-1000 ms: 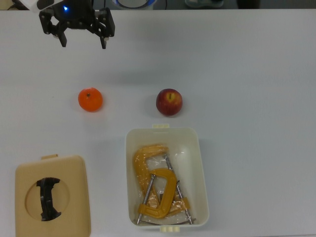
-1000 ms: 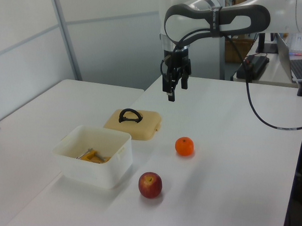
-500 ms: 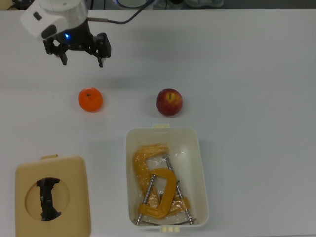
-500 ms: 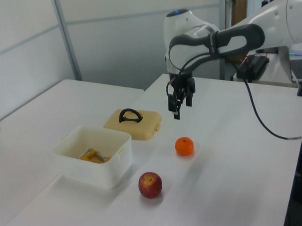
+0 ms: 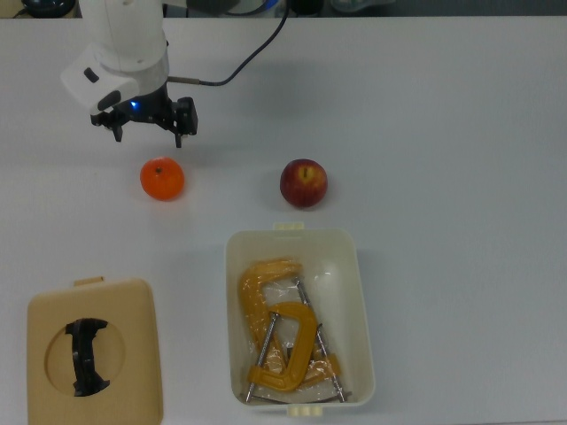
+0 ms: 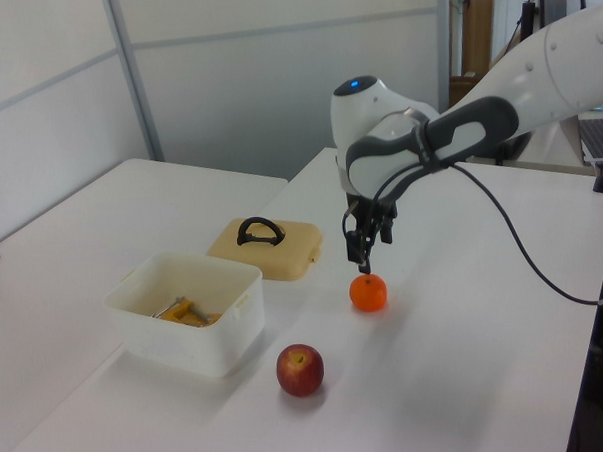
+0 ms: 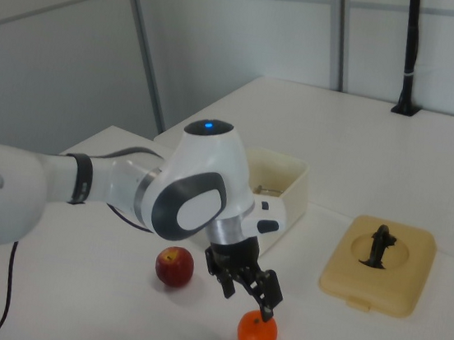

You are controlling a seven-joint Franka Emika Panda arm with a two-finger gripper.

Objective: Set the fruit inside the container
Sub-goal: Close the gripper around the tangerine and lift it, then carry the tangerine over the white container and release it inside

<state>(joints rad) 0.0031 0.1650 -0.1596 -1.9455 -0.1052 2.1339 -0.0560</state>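
Tangerine [image 5: 162, 178] and apple [image 5: 303, 183], the two round fruits, are both sitting on the smooth white table [image 5: 461, 133], apart from each other and outside the container [image 5: 299, 315]. I am seeing the tangerine as bright orange with a small dark stem dot, and the apple as dark glossy red with a yellow patch on top. My gripper [image 5: 147, 133] is hanging just above the tangerine with its black fingers spread wide, touching nothing. In the top view the cream-white plastic tub, rectangular with rounded corners and small latch tabs on its short ends, is lying just below the apple, and yellow-orange metal clamps [image 5: 279, 336] are lying inside it. A flat beige lid [image 5: 93, 359] with a curved black handle is resting at the top view's lower left, well apart from the tub.
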